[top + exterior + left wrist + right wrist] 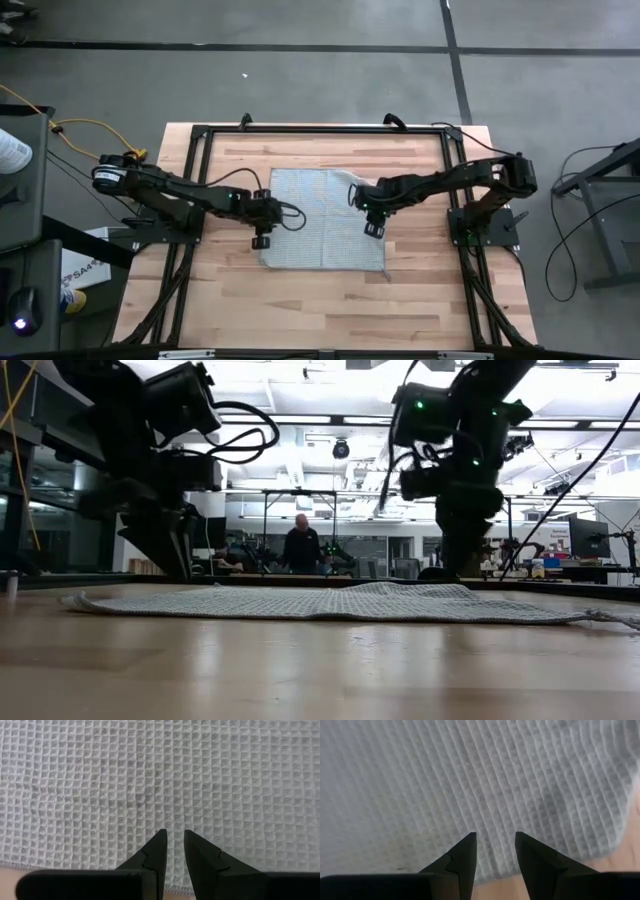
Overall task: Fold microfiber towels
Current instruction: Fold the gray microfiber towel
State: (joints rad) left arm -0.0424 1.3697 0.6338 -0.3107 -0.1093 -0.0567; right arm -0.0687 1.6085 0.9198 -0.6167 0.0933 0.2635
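Observation:
The light grey-blue waffle-textured towel (320, 215) lies spread flat on the wooden table (300, 310), with a low hump toward its right side (400, 592). My left gripper (262, 238) stands low over the towel's left edge, pointing steeply down. Its fingers (175, 832) are open by a narrow gap with nothing between them. My right gripper (373, 226) stands low over the towel's right part, near its right edge. Its fingers (496, 835) are open wider, and nothing is between them either. Whether any fingertip touches the cloth cannot be seen.
A black frame (320, 130) runs around the tabletop, with rails along both sides. Loose threads trail from the towel's near right corner (386, 272). Bare wood lies between the towel and the near edge. A person (302, 545) stands in the room beyond the table.

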